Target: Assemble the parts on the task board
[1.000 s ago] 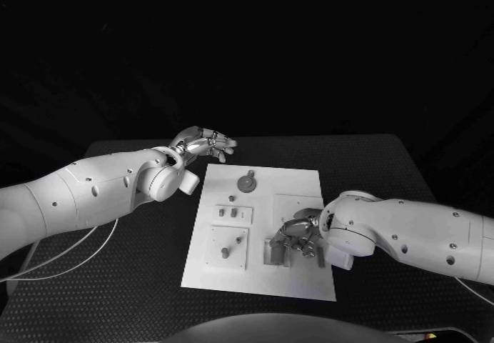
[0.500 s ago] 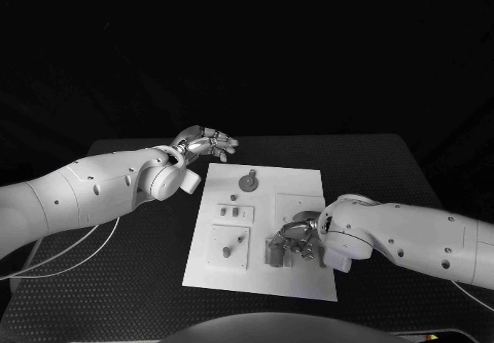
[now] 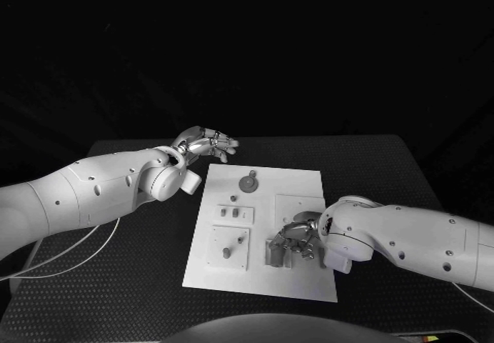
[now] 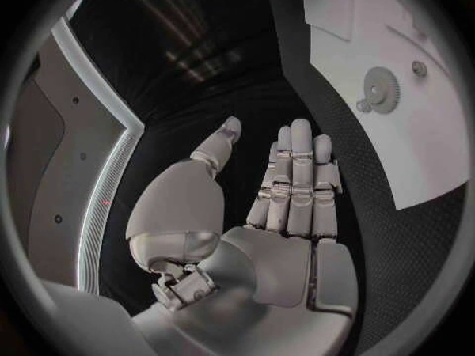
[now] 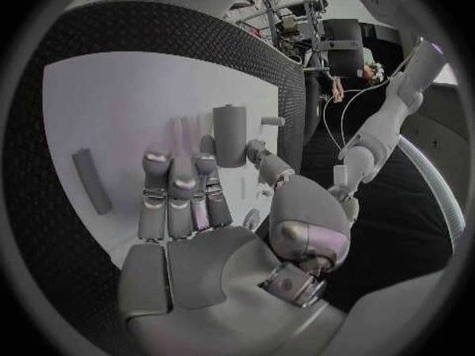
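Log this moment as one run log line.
left hand: open, off task board far corner | right hand: closed on grey cylinder | gear: seated on board

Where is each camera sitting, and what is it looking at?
Head view: sits on the robot's head, looks down at the task board; both arms, left hand and right hand show.
Left wrist view: sits behind the left hand, facing the table beside the board; gear shows.
Right wrist view: sits behind the right hand, facing the board.
Shared: head and left wrist views both show the gear.
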Available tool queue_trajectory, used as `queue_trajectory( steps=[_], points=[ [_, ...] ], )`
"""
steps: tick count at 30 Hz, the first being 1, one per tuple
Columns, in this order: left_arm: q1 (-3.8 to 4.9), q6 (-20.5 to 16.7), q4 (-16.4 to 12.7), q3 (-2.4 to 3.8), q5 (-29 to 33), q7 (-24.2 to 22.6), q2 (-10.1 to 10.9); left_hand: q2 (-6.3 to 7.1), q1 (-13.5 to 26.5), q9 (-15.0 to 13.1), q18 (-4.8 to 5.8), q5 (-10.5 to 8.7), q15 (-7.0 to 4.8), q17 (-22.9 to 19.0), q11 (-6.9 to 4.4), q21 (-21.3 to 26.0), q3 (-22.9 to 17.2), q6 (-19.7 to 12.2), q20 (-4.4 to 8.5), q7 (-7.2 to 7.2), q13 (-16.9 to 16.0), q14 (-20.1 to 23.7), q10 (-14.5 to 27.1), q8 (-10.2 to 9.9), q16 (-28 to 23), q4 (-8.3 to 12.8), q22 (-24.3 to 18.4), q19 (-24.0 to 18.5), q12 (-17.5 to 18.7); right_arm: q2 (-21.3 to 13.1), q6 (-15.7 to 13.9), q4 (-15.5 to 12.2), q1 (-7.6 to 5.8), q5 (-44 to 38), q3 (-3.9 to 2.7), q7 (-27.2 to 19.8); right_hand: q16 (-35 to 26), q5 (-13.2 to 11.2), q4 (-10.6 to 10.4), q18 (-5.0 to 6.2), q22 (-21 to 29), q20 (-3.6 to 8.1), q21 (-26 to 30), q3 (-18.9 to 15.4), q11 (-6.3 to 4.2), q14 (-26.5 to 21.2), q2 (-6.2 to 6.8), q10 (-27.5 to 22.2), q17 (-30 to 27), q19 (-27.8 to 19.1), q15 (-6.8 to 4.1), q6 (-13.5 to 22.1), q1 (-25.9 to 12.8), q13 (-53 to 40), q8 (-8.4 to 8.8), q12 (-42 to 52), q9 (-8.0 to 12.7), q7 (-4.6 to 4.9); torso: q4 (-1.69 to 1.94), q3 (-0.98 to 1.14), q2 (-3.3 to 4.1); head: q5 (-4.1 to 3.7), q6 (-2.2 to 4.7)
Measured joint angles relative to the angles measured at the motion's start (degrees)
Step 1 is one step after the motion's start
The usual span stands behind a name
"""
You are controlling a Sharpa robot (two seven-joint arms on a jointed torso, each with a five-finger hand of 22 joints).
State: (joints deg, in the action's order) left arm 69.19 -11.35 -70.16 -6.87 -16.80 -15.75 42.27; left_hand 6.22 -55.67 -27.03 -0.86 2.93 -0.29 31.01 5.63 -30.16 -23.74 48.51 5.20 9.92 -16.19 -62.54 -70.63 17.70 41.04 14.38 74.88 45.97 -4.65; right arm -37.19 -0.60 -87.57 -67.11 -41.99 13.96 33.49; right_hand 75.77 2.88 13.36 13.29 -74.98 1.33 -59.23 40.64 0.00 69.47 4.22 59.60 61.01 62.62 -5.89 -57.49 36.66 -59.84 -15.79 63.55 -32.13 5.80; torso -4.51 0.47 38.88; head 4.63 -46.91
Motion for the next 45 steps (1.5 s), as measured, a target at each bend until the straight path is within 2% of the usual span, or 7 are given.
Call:
queue_trajectory(
  steps=[13,26,34,36,41,45],
  points=[
    [0.00,0.0,0.1,0.00,0.0,0.0,0.0,0.00,0.0,0.0,0.00,0.00,0.00,0.1,0.00,0.2,0.0,0.0,0.00,0.00,0.0,0.0,0.0,0.0,0.0,0.0,0.0,0.0,0.0,-0.3,-0.4,0.2,-0.01,-0.3,0.00,0.0,0.0,0.0,0.0,0.01,0.0,-0.01,0.0,0.3,0.00,0.0,0.24,0.0,0.1,0.0,0.01,0.1,-0.2,-0.1,-0.17,0.0,-0.2,0.06,0.03,-0.07,-0.01,0.04,0.04],
    [0.00,0.1,0.1,0.00,0.0,0.0,0.0,0.00,0.0,0.0,0.00,0.00,0.00,0.1,-0.01,0.2,-0.2,0.0,0.00,0.00,0.0,0.0,0.0,0.0,0.0,-0.2,0.0,0.0,0.0,0.0,-0.4,0.3,-0.04,-0.6,0.02,0.1,0.0,0.0,0.0,0.01,0.0,-0.10,0.0,0.3,0.01,0.0,0.24,0.0,0.1,0.1,0.02,0.1,-0.2,-0.1,-0.15,-0.1,-0.2,0.09,0.01,-0.03,-0.01,0.10,0.04],
    [0.00,0.1,0.1,0.00,0.0,0.1,0.0,0.00,0.0,0.0,-0.01,0.00,0.00,0.2,-0.01,0.2,-0.2,0.0,0.00,0.00,0.0,0.0,0.0,0.0,0.0,-0.2,0.0,0.0,0.0,0.0,-0.4,0.3,-0.04,-0.8,0.02,0.1,0.0,0.0,0.0,0.01,0.0,-0.11,0.0,0.3,0.01,0.1,1.57,0.0,0.2,0.1,0.09,0.2,-1.6,-0.3,0.04,-0.1,-0.3,0.24,0.01,-0.03,-0.01,0.05,0.02],
    [0.00,0.1,0.1,0.00,0.0,0.1,0.0,0.00,0.0,0.0,0.00,0.00,0.00,0.2,-0.01,0.2,-0.2,0.0,0.00,0.00,0.0,0.0,0.0,0.0,0.0,-0.2,0.1,0.0,0.0,0.0,-0.4,0.3,-0.04,-0.9,0.02,0.1,0.0,0.0,-0.4,0.01,0.0,-0.11,0.0,-0.3,0.01,0.1,1.50,0.0,0.3,0.1,0.09,0.3,-2.6,-0.3,0.04,-0.1,-0.3,0.27,0.01,-0.03,-0.01,0.05,0.02],
    [0.00,0.1,0.1,0.00,0.0,0.1,0.0,0.00,0.0,0.0,0.00,0.00,0.00,0.2,-0.01,0.2,-0.2,0.0,0.00,0.00,0.0,0.0,0.0,0.0,0.0,-0.2,0.1,0.0,0.0,0.1,-0.4,0.3,-0.04,-1.1,0.02,0.1,-0.2,0.0,0.3,0.01,0.0,-0.11,0.0,-1.8,0.01,0.1,2.19,0.0,0.3,0.1,0.09,0.3,-3.4,-0.5,0.04,-0.3,-0.4,0.29,-0.01,-0.03,0.00,0.09,-0.04],
    [0.00,0.1,0.1,0.00,0.0,0.1,0.0,0.00,0.0,0.0,0.00,0.00,0.00,0.2,-0.01,0.2,-0.2,0.0,0.00,0.00,0.0,0.0,0.0,0.0,0.0,-0.2,0.1,0.0,0.0,0.2,-0.4,0.2,-0.06,-1.5,-0.02,0.1,-0.2,0.0,0.6,0.01,0.0,0.00,0.0,-2.1,0.00,0.1,2.18,0.0,0.3,0.0,0.09,0.5,-3.4,-0.5,0.13,-0.3,-0.3,0.12,-0.01,-0.03,0.01,0.17,-0.11]
  ],
)
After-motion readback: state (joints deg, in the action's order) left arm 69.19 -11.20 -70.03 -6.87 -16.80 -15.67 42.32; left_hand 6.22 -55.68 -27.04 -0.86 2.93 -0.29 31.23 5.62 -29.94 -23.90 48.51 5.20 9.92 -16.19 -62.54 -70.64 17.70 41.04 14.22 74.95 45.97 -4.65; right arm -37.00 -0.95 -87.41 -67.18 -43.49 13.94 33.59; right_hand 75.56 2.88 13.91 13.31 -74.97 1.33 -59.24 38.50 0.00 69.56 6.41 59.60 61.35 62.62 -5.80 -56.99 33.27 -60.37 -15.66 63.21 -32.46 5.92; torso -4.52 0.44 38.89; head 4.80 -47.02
